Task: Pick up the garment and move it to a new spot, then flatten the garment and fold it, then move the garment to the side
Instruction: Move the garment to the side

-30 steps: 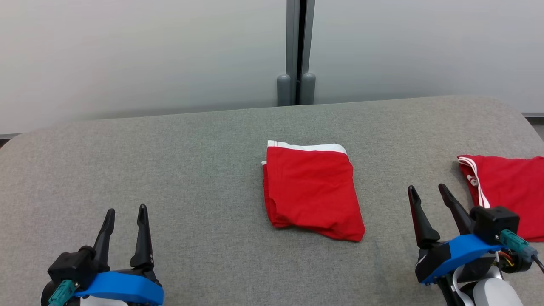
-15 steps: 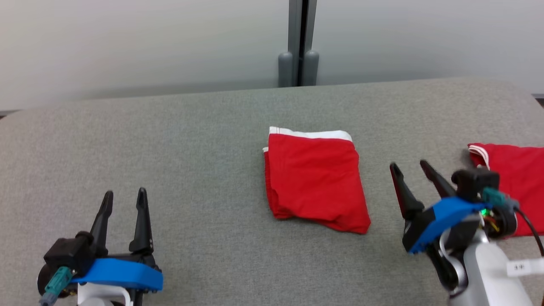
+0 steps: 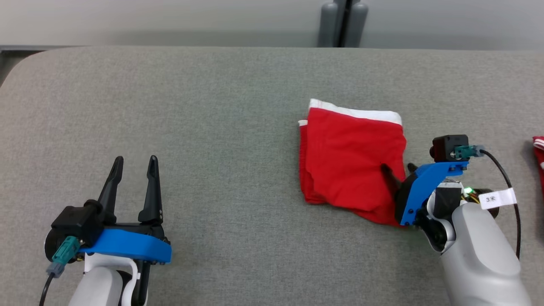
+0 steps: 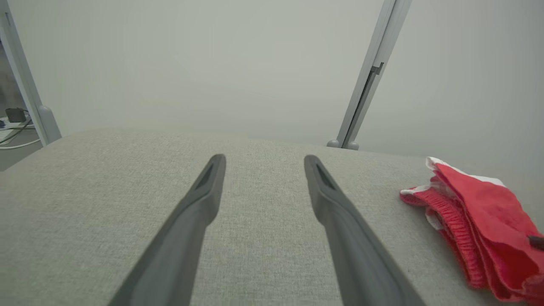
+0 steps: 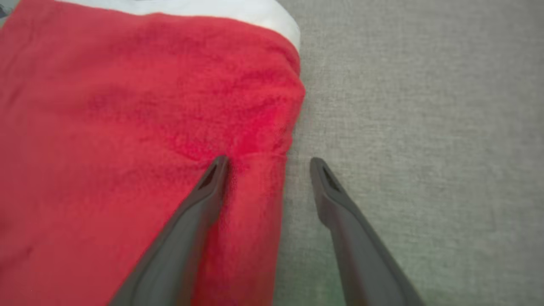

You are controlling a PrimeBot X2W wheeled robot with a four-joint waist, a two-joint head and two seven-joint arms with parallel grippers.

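Folded red cloth garment with white waistband (image 3: 350, 157), lying flat on the grey fabric-covered surface (image 3: 191, 106), right of centre. Right gripper (image 3: 398, 168) at the garment's right edge, jaws spread, one finger over the red cloth, the other over bare surface; left gripper (image 3: 136, 158) well apart to the left, jaws spread above bare surface. Nearby: second red cloth piece with white stripes (image 3: 539, 161) at far right; grey upright post (image 3: 343, 21) behind the surface.

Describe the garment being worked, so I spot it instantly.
On the grey table, right of centre, lies a folded red garment with a white far edge. The open right gripper straddles its edge; the other red piece sits far right.
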